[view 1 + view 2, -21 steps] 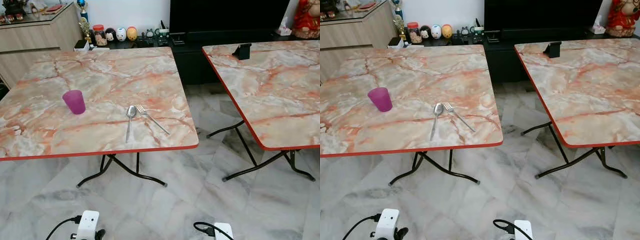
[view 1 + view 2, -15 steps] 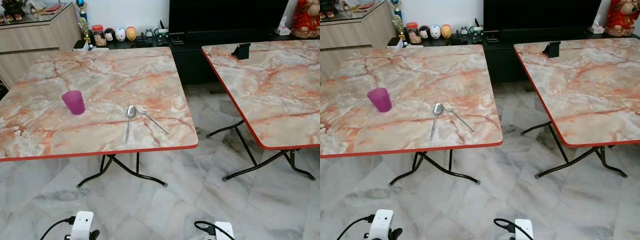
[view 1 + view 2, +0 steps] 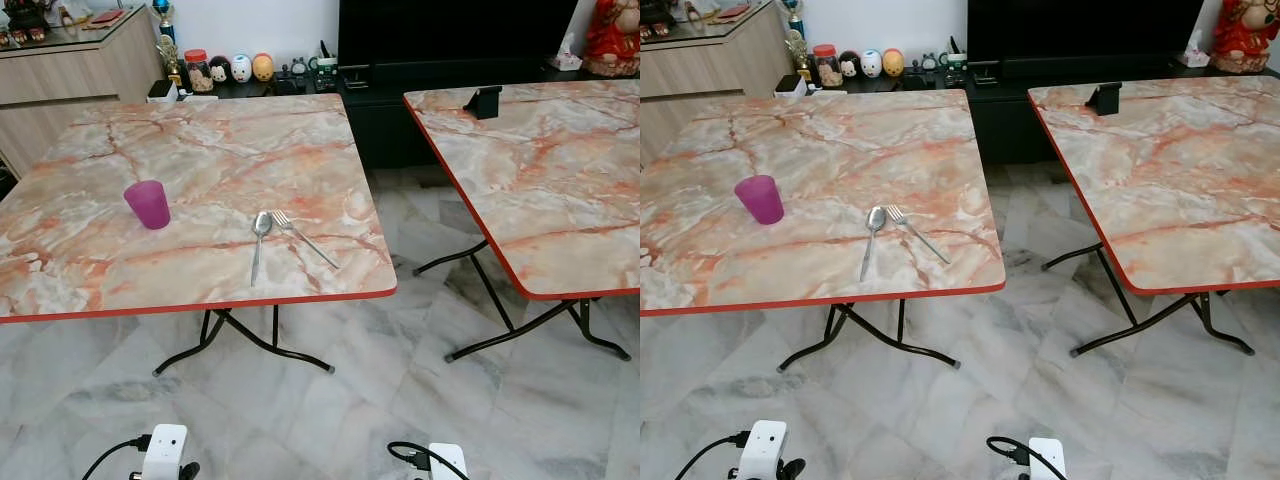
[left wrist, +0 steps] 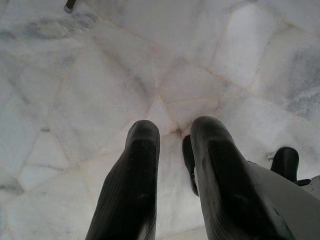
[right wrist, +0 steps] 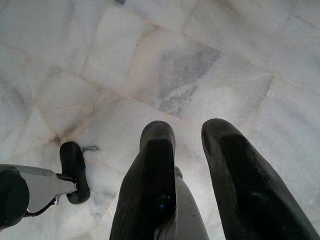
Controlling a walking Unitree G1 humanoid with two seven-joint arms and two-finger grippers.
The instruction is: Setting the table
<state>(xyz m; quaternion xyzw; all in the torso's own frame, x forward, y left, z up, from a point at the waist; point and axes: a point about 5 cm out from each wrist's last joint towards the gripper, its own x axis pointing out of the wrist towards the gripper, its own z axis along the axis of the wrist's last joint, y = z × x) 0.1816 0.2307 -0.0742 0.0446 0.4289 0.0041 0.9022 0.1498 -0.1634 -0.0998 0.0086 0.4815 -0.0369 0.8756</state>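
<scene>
Marble-print table [image 3: 200,150] over pale tiled floor [image 3: 330,420], purple cup [image 3: 148,204] left of its middle, spoon [image 3: 259,242] and fork [image 3: 303,238] beside each other toward the front, left gripper [image 4: 172,137] and right gripper [image 5: 187,137] hanging low, fingers slightly apart, empty.

We see a table [image 3: 200,150] with a smooth top that looks like pink and grey marble, with a thin red edge. Its legs [image 3: 245,340] are thin black metal. The cup [image 3: 148,204] looks like purple plastic you can half see through. The spoon [image 3: 260,240] and fork [image 3: 300,236] are shiny silver metal. The floor [image 3: 330,420] is pale grey marble tile, smooth and a bit glossy. The left pincer [image 4: 172,145] and right pincer [image 5: 187,145] have matt black fingers [image 4: 135,185] with fine ribs.
</scene>
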